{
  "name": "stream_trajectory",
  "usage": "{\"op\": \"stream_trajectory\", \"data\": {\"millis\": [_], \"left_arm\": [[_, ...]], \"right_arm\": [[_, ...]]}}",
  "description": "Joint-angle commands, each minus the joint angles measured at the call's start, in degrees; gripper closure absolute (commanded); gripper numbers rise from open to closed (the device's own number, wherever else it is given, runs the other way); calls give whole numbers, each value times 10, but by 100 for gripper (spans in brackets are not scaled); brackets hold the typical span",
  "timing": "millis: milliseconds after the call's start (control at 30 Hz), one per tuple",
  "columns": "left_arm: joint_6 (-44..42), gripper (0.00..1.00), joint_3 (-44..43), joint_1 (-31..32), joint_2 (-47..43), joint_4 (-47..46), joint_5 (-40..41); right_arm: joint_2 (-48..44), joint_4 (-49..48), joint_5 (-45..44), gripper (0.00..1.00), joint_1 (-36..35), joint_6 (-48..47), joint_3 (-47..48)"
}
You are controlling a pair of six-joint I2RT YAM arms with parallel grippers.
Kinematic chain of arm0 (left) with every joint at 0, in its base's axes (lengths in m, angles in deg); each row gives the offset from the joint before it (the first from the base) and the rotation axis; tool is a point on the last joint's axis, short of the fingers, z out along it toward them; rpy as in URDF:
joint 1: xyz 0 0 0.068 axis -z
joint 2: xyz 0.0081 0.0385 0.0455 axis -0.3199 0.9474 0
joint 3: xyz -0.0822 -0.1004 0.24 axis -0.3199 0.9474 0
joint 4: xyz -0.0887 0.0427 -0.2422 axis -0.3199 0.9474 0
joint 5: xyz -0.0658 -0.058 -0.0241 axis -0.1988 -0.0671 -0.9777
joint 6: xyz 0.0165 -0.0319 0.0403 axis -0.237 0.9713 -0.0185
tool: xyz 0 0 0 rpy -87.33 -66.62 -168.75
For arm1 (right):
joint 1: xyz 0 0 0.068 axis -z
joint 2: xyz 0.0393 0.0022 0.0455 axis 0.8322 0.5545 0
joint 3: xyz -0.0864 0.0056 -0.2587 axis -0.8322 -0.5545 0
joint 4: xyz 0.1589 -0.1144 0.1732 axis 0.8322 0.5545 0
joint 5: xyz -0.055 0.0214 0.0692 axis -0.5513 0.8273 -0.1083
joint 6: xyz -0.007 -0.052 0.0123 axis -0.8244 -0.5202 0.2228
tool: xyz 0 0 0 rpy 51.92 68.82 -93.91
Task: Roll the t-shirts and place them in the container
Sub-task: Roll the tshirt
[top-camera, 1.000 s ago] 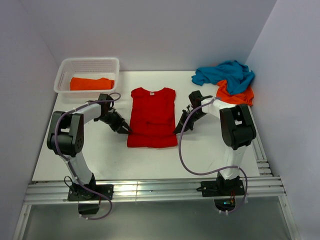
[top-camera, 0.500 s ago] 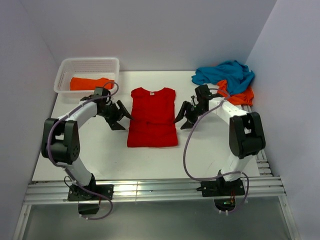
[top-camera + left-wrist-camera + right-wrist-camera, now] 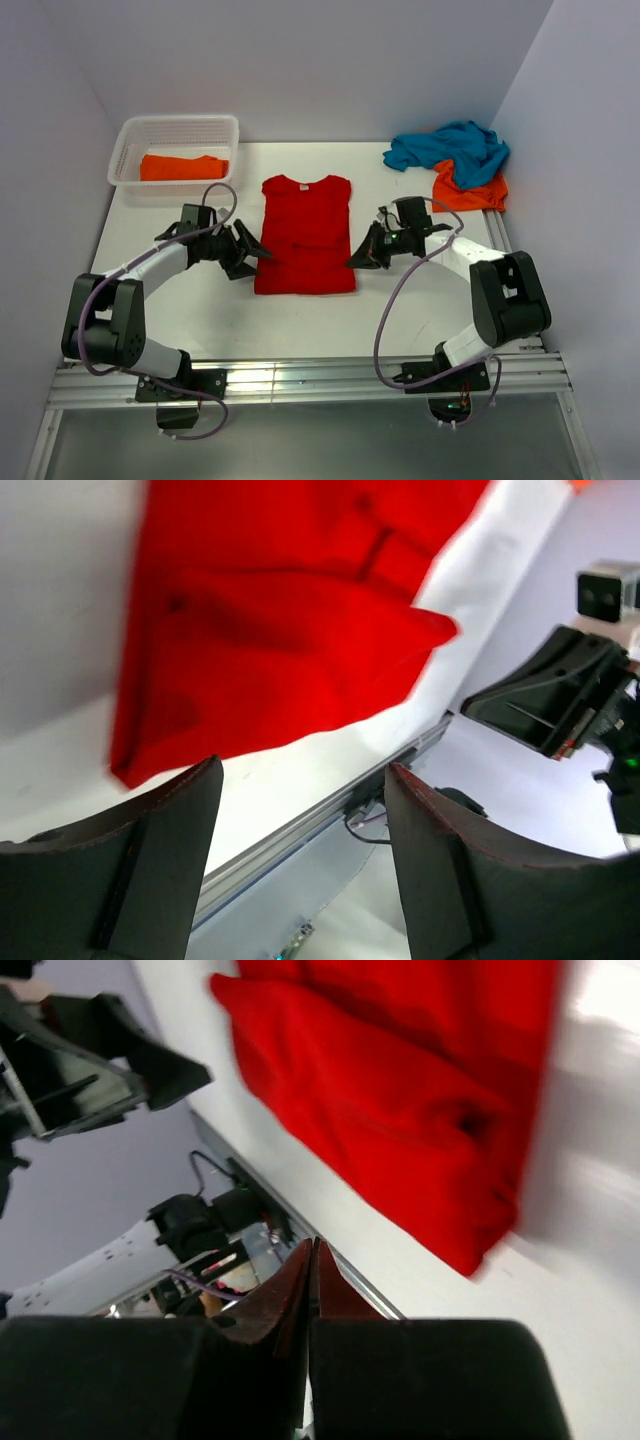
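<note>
Best pinch soft, floppy red t-shirt [image 3: 305, 235] at near hem corners, left gripper [image 3: 247, 252] apart, right gripper [image 3: 357, 259] together, both empty

one red t-shirt [image 3: 305, 235], two orange t-shirts [image 3: 183, 167] [image 3: 470, 190], one teal t-shirt [image 3: 450, 145], one basket [image 3: 180, 122], two pincers [image 3: 252, 258] [image 3: 353, 261]

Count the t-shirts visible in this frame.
4: red t-shirt spread flat mid-table; orange t-shirt inside the white basket, far left; teal t-shirt heaped on a second orange t-shirt, far right. More could hide under that heap.
</note>
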Motion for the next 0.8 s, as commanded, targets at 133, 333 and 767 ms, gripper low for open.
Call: {"op": "stream_trajectory", "data": {"millis": [133, 333, 767], "left_arm": [[59, 31, -65, 72, 63, -134, -50], [40, 35, -82, 105, 122, -138, -76], [28, 46, 14, 71, 239, -256, -112]], "right_arm": [[80, -187, 53, 100, -85, 106, 56], [159, -172, 52, 100, -143, 110, 116], [312, -233, 87, 100, -101, 85, 50]]}}
